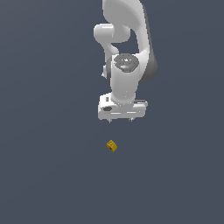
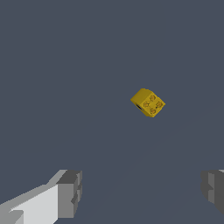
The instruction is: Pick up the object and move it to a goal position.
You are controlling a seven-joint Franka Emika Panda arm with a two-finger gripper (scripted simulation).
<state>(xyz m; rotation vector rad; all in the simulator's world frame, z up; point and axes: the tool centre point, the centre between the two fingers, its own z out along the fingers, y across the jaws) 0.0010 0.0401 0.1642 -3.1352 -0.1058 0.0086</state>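
Gripper (image 1: 120, 121) hangs w/ fingers spread wide, holding nothing. Mustard-yellow block (image 2: 148, 103) lies apart from it, tilted, w/ four small round marks on one face.

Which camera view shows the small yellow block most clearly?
The wrist view: the yellow block appears large there, with round marks visible on one face. In the exterior view it is only a tiny speck apart from the open gripper.
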